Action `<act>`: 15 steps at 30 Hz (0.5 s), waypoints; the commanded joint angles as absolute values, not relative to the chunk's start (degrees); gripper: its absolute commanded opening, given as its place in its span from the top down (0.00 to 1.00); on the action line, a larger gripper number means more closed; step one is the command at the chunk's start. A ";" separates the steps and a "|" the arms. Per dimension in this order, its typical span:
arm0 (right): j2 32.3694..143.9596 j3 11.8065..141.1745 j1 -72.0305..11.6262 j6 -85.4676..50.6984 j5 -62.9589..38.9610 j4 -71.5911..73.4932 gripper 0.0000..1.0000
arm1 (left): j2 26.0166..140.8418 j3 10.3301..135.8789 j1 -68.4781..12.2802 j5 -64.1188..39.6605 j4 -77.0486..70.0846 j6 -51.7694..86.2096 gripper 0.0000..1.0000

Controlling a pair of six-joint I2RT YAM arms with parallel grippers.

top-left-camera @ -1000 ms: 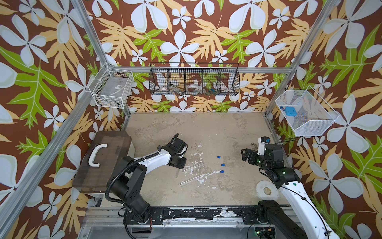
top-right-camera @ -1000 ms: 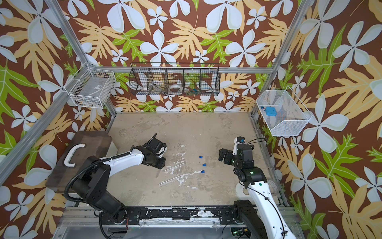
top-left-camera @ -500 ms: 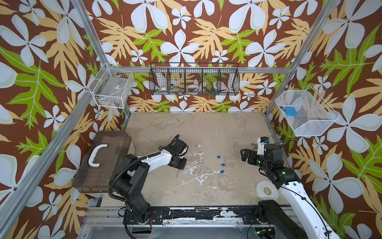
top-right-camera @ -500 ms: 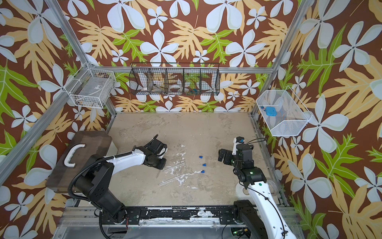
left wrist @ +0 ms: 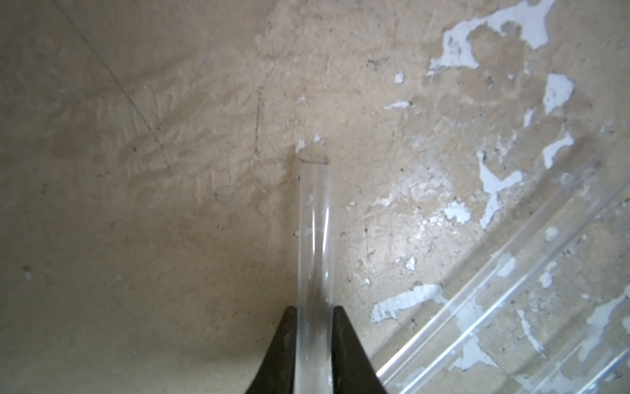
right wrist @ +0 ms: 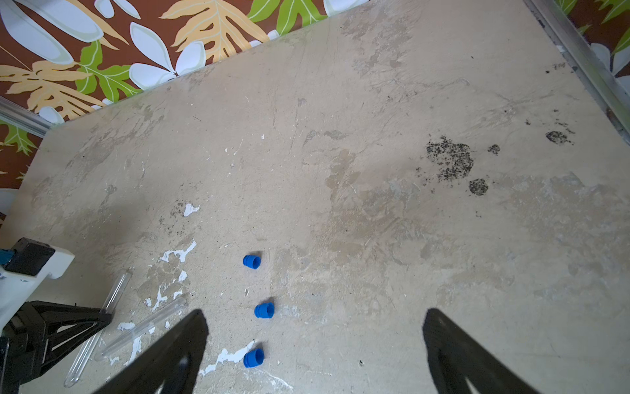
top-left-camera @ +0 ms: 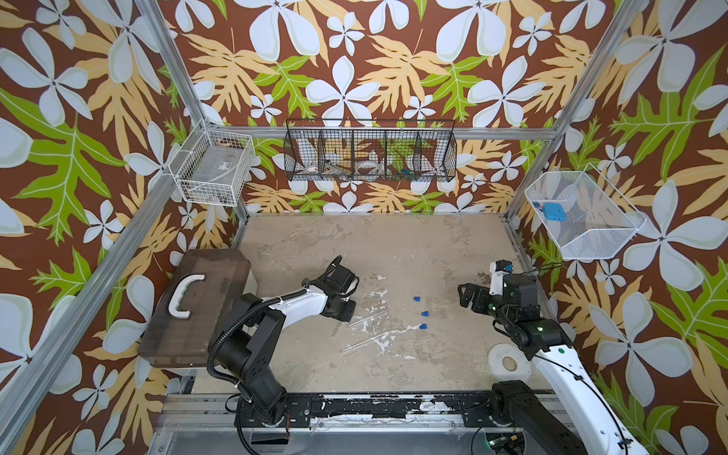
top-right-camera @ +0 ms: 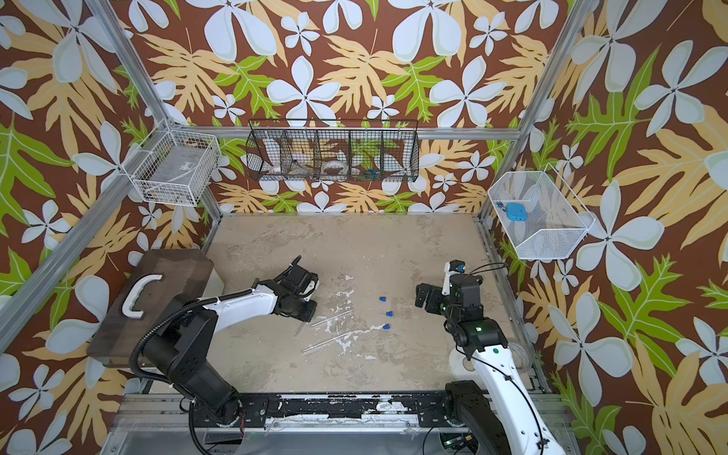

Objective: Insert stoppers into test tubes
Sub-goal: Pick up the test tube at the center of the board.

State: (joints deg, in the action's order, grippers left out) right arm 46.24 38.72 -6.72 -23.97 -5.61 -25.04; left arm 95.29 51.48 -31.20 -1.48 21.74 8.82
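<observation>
Left gripper pinches one tube; right gripper stands spread, empty; three stoppers lie loose on table, none inserted.

Scuffed, flaky table: three stoppers mid-table, two tubes beside them, white disc near the right edge.

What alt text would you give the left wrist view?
The left claw is shut on a clear test tube that sticks out ahead of it, with the worn beige table behind. Nearby, two more tubes lie loose.
</observation>
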 commanded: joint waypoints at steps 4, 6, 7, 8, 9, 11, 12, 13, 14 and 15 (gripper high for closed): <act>46.37 38.63 -6.94 -23.91 -5.62 -24.17 0.00 | 95.91 50.98 -31.24 -0.75 23.84 8.44 0.80; 46.50 38.68 -7.16 -23.83 -5.80 -24.17 0.00 | 95.48 51.11 -31.29 -0.75 24.08 8.35 0.81; 46.58 38.69 -7.25 -23.81 -6.01 -24.17 0.00 | 95.11 51.22 -31.22 -0.87 24.17 8.28 0.81; 46.75 38.76 -7.45 -23.79 -6.34 -24.17 0.00 | 94.72 51.45 -31.29 -1.02 24.32 8.24 0.81; 46.99 38.85 -7.71 -23.82 -6.92 -24.17 0.00 | 94.05 51.61 -31.29 -1.18 24.34 8.11 0.81; 47.74 39.26 -7.91 -23.82 -9.21 -24.17 0.00 | 92.85 52.01 -31.24 -1.32 24.43 7.76 0.81; 48.49 39.66 -7.93 -24.05 -11.03 -24.24 0.00 | 92.20 52.27 -31.28 -1.30 24.59 7.44 0.81; 49.23 40.12 -7.91 -24.44 -12.77 -24.40 0.00 | 91.59 52.58 -31.23 -1.32 24.69 7.18 0.81; 50.28 40.73 -7.91 -25.05 -14.79 -24.49 0.00 | 90.88 53.09 -31.29 -1.32 24.92 6.74 0.81; 51.43 41.29 -7.91 -25.81 -17.23 -24.44 0.00 | 90.11 53.77 -31.29 -1.32 25.19 6.07 0.81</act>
